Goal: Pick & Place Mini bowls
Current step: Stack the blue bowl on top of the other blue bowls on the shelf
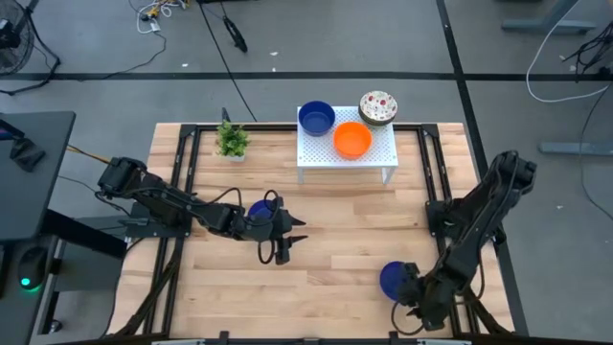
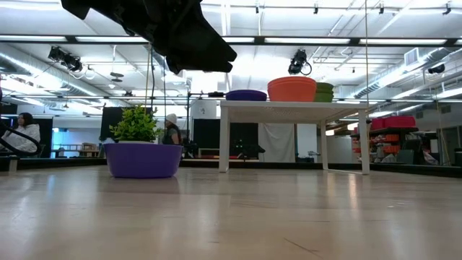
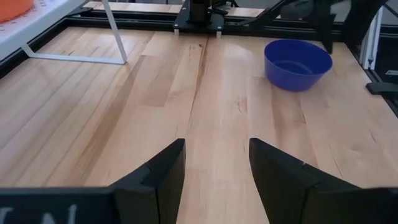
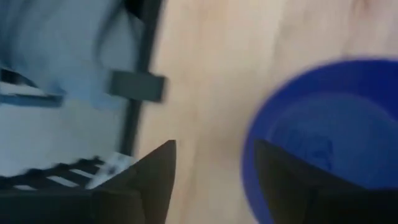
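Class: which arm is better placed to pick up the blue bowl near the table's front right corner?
Right. The right gripper is open beside that blue bowl, one finger by its rim. The left gripper, open, is mid-table, farther off.

Blue bowls: three, one on the stand (image 1: 347, 158) at (image 1: 316, 118), one under the left arm (image 1: 259, 212), one by the right arm (image 1: 393, 279). Orange bowl (image 1: 351, 140): one. Speckled bowl (image 1: 377, 106): one; plant (image 1: 231, 140): one.
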